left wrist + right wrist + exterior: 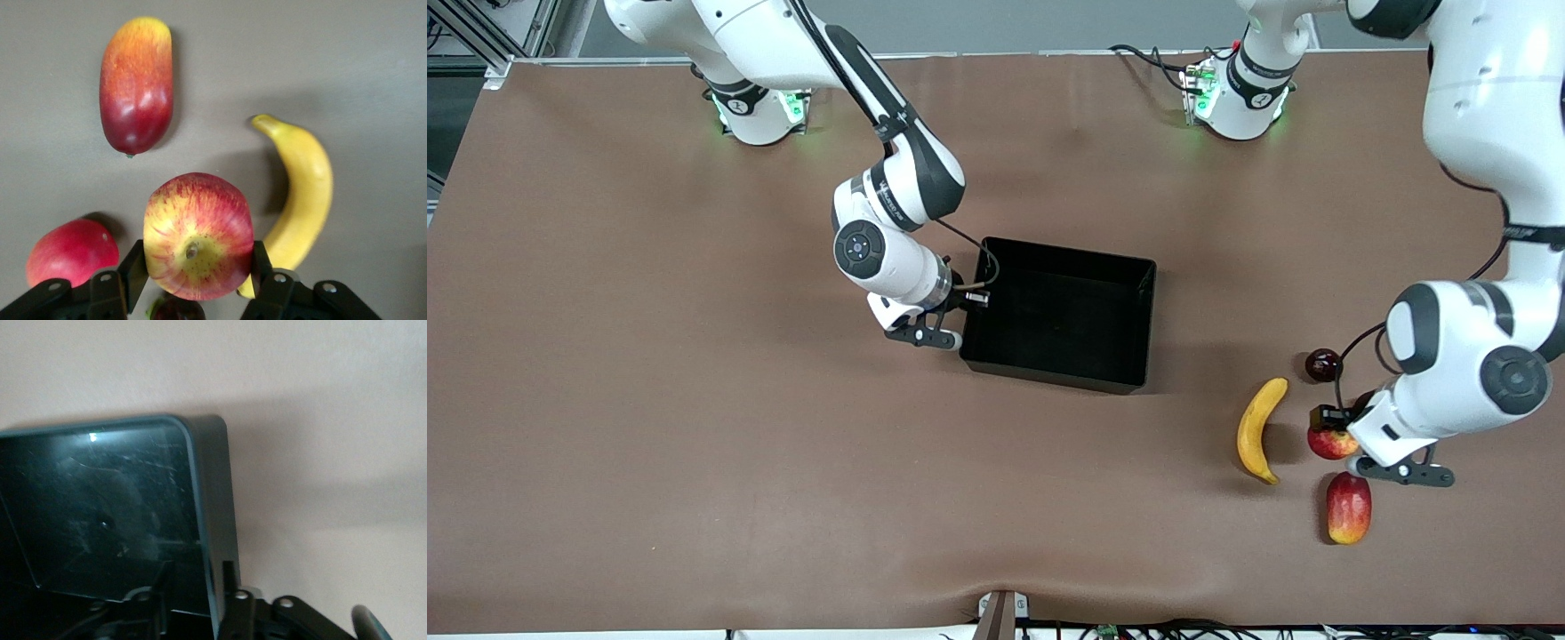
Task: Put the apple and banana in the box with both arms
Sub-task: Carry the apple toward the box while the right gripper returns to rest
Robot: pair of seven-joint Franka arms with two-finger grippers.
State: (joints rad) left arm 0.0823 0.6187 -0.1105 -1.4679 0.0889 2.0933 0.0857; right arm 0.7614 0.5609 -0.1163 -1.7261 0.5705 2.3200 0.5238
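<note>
The left gripper [193,277] pinches the apple [198,245] between its fingers above the table. The right gripper [197,587] straddles the box [1060,311] wall, fingers spread. The box is empty; the banana [1261,429] waits.

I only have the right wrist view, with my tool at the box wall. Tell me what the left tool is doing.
Observer: The left tool holds the apple above the table, with a finger against each side.
Operator: Report where the banana is.
Observer: The banana lies on the table beside the apple, between it and the box.
Operator: Name what else is close.
Observer: A mango lies nearer the front camera than the apple.
</note>
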